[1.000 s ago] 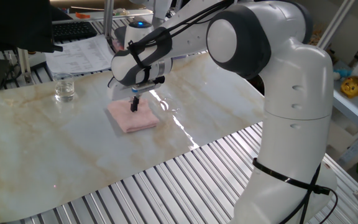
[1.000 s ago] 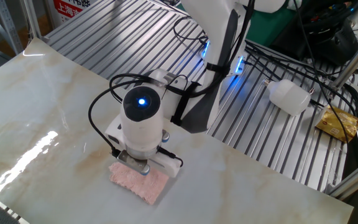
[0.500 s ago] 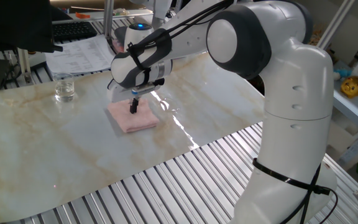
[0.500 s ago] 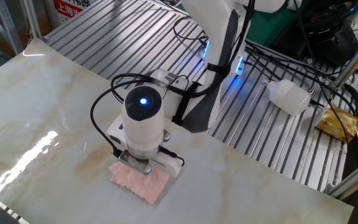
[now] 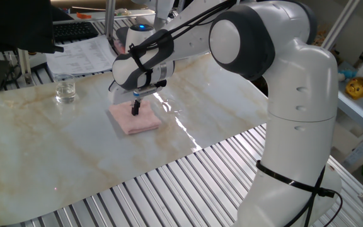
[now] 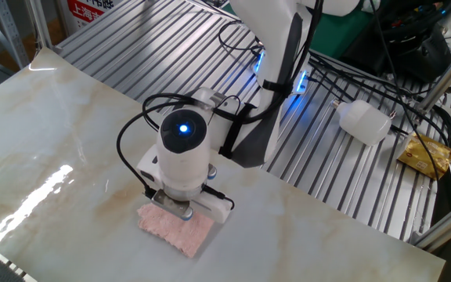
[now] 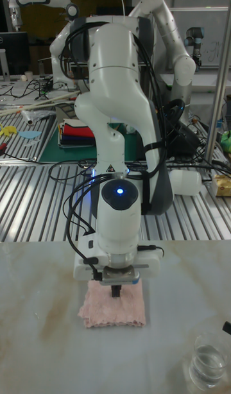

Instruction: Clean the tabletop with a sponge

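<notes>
The sponge (image 5: 135, 119) (image 6: 175, 229) (image 7: 112, 305) is a pale pink wrinkly pad lying flat on the cream marble-look tabletop (image 5: 55, 151) (image 6: 45, 133) (image 7: 38, 349). My gripper (image 5: 135, 109) (image 7: 116, 292) stands straight down over the pad's far half. Its two dark fingers are pressed together, and their tips are at the pad's top. In the other fixed view the wrist body hides the fingers, and only the pad's near part shows below it.
A clear glass (image 5: 65, 89) (image 7: 207, 362) with water stands on the tabletop to one side of the sponge. Ribbed metal slats (image 5: 188, 183) (image 6: 155, 47) border the sheet. Papers and a keyboard (image 5: 74, 30) lie behind, and a white bottle (image 6: 364, 121) rests on the slats.
The wrist has shifted very slightly over the pad while the fingertips stay at the same spot. The sponge has not moved.
</notes>
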